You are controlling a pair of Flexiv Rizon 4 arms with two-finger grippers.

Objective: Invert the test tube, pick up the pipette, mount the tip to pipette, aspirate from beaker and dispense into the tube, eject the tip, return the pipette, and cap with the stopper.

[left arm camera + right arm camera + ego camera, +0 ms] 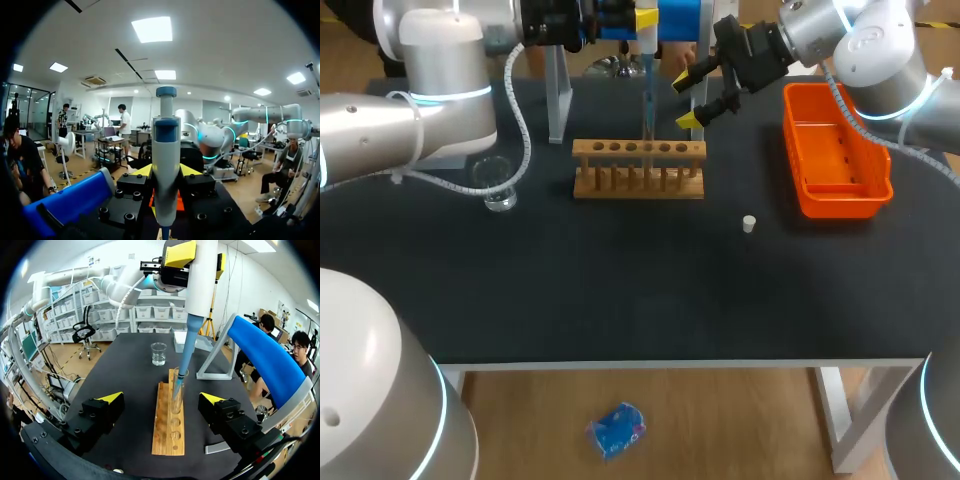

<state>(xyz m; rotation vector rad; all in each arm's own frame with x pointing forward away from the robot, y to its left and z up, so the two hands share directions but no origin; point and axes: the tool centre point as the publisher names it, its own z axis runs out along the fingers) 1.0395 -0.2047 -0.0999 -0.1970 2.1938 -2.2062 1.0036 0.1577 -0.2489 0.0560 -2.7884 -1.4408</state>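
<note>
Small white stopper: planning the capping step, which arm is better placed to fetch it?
Probably right: right claw is open, and the small white stopper lies on its side; left claw is shut on the white-and-blue pipette.

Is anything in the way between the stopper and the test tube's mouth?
Yes. The pipette, held in the left gripper, has its tip in the mouth of the test tube in the rack. The stopper lies apart on the table.
</note>
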